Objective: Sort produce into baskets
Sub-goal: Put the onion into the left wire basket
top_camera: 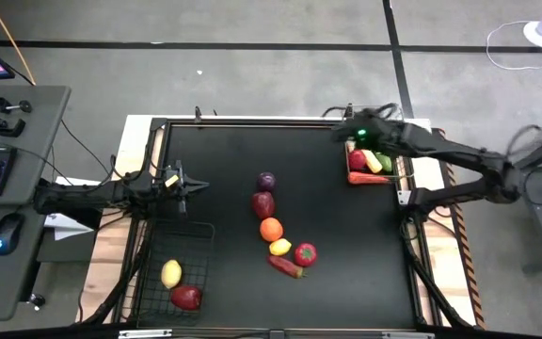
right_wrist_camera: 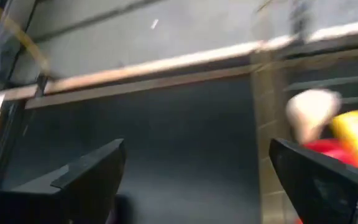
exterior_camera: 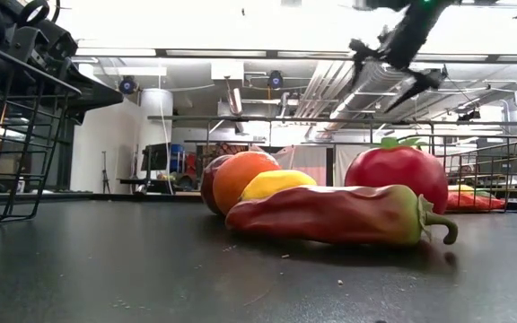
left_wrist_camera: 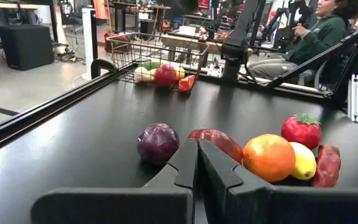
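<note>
Right hand (top_camera: 346,130) open, above basket (top_camera: 405,175) edge

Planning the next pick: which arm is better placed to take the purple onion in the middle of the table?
Left, probably. The left end effector is shut and aimed at the onion, with bare table between. The right end effector hangs open over the far basket, farther from it.

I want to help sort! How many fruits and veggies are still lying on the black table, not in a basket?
6, in a line mid-table: purple round one, dark red one, orange, lemon, tomato, red pepper. None seems hidden.
</note>
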Available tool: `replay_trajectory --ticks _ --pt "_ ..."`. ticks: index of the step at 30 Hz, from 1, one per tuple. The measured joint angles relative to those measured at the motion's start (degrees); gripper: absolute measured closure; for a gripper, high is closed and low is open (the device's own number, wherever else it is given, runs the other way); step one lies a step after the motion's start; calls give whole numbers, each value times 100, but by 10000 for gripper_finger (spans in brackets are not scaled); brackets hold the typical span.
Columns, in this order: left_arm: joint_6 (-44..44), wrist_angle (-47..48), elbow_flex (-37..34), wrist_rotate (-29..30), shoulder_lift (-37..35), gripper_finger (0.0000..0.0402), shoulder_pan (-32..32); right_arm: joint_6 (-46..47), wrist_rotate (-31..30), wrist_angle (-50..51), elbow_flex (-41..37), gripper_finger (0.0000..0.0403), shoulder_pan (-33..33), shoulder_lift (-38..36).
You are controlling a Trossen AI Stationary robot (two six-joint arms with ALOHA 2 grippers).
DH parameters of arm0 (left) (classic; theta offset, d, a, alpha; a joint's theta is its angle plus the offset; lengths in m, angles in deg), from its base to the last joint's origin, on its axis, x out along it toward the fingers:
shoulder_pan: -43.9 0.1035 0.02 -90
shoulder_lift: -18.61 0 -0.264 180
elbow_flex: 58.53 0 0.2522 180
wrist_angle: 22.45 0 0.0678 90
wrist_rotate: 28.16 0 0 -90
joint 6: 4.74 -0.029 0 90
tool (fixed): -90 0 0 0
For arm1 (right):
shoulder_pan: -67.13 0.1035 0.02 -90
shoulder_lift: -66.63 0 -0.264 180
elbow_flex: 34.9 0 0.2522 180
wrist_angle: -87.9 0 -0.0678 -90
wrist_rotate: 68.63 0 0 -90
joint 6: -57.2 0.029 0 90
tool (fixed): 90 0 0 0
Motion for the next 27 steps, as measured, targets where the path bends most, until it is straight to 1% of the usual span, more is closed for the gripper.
replay_trajectory --ticks 3,6,8,10,13,18,20,22,27 --pt "0 0 0 0 0 401 -1 132 548 -811 -9 15 402 748" --pt "0 0 0 0 0 401 -2 211 1000 -1890 36 15 832 1558" --pt "0 -1 0 0 0 401 0 362 1128 -2076 251 15 1030 2098" --pt "0 1 0 0 0 401 0 427 1216 -2016 603 15 1125 2603" --pt "0 0 0 0 0 401 0 398 1514 -1639 1255 15 1119 3293" --pt "0 1 0 0 0 401 0 273 1548 -896 2303 15 1079 4242" --pt "0 1 0 0 0 401 -1 248 1680 -715 2587 15 1079 4513" --pt "0 0 0 0 0 401 -2 242 1805 -745 2804 15 1127 4733" --pt "0 -1 0 0 0 401 0 273 1794 -768 3127 15 1263 5031"
